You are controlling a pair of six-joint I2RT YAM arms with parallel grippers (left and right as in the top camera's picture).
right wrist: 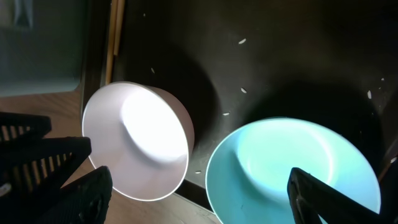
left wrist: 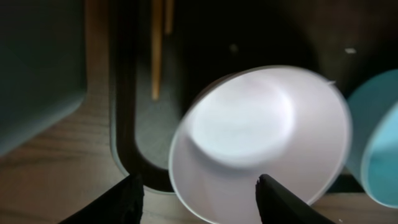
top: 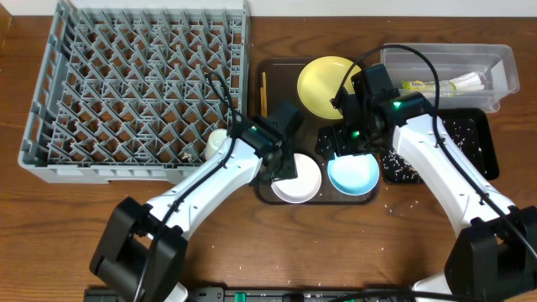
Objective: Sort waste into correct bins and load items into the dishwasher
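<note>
A white bowl [top: 298,183] sits at the front edge of the dark tray [top: 277,71], next to a light blue bowl [top: 352,174]. A yellow bowl [top: 323,84] and wooden chopsticks [top: 263,92] lie further back on the tray. My left gripper [top: 284,164] is open just over the white bowl [left wrist: 249,124], with its fingers [left wrist: 198,183] spread over the near rim. My right gripper [top: 348,144] is open above the blue bowl [right wrist: 292,162], and its fingers [right wrist: 198,174] are empty. The white bowl also shows in the right wrist view [right wrist: 137,137].
A grey dish rack [top: 50,126] stands at the left. A small white cup [top: 216,141] sits by its front right corner. A clear container [top: 495,75] holding waste is at the back right. A black tray with white crumbs [top: 470,134] lies below it.
</note>
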